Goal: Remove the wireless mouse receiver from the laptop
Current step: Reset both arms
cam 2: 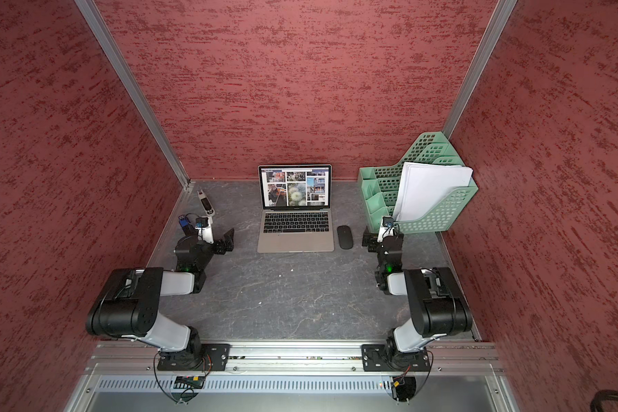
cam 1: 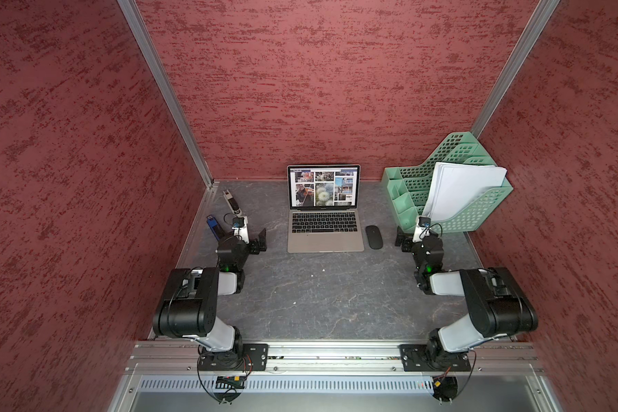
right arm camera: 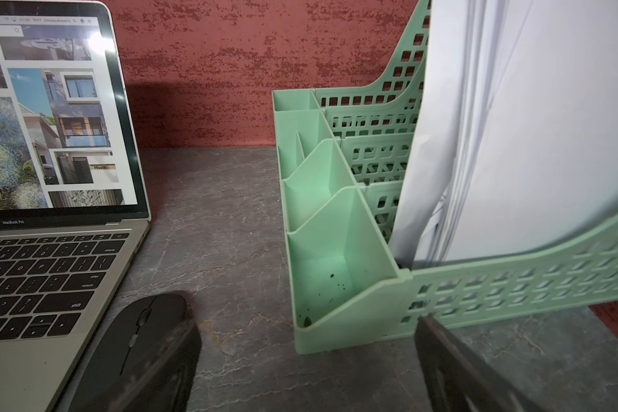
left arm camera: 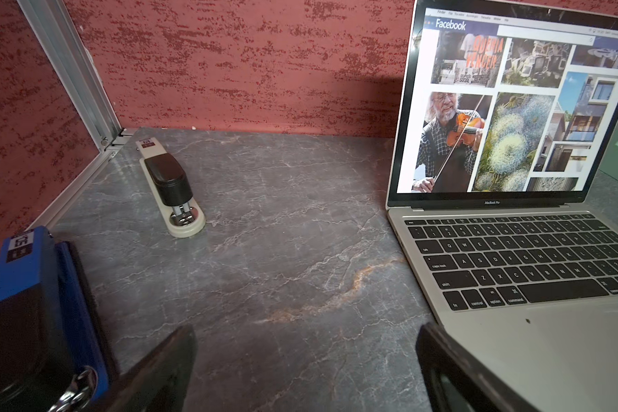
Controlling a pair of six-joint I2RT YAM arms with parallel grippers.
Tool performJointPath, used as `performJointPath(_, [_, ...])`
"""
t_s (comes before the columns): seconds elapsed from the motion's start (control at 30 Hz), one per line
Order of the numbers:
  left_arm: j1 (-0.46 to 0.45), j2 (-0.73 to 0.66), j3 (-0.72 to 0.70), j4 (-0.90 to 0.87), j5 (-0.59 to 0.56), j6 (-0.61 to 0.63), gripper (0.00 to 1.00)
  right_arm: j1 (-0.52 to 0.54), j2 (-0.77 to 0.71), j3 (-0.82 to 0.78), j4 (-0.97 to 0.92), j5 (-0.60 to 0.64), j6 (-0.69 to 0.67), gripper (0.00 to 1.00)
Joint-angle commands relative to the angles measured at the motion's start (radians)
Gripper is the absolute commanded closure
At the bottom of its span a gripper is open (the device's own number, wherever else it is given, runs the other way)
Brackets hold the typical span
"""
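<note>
Laptop (cam 1: 324, 239): slim, silver-grey, black keys, lid open, at the rear centre of the desk (cam 1: 318, 299). The screen shows a photo grid headed "Facebook"; the bezel reads "MacBook Pro". Left end effector (left arm camera: 305, 333) and right end effector (right arm camera: 307, 328): jaws wide apart, nothing held. Wireless mouse receiver: cannot be made out on either visible laptop edge.

**Twin black-and-white robot arms**

The left arm (cam 1: 193, 303) and right arm (cam 1: 493, 306) look alike: bulky black joint housings (cam 1: 182, 315) linked by smooth pale grey-white shells (cam 1: 222, 335). A small green light (cam 1: 225, 266) glows on each forearm. The left gripper (left arm camera: 305, 360) and right gripper (right arm camera: 307, 360) are matte black. Black base plates (cam 1: 256, 358) carry silver screws (cam 1: 263, 351); thin black cables (cam 1: 200, 380) loop beneath.
</note>
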Motion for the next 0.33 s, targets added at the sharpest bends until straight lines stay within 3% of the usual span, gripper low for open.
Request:
performJointPath(0.0, [0.007, -0.007, 0.012, -0.007, 0.012, -0.008, 0.00, -0.008, -0.003, -0.006, -0.001, 0.019, 0.010, 0.02])
performJointPath(0.3, [0.006, -0.005, 0.010, -0.001, 0.012, -0.010, 0.00, -0.008, -0.004, -0.007, 0.000, 0.020, 0.011, 0.02])
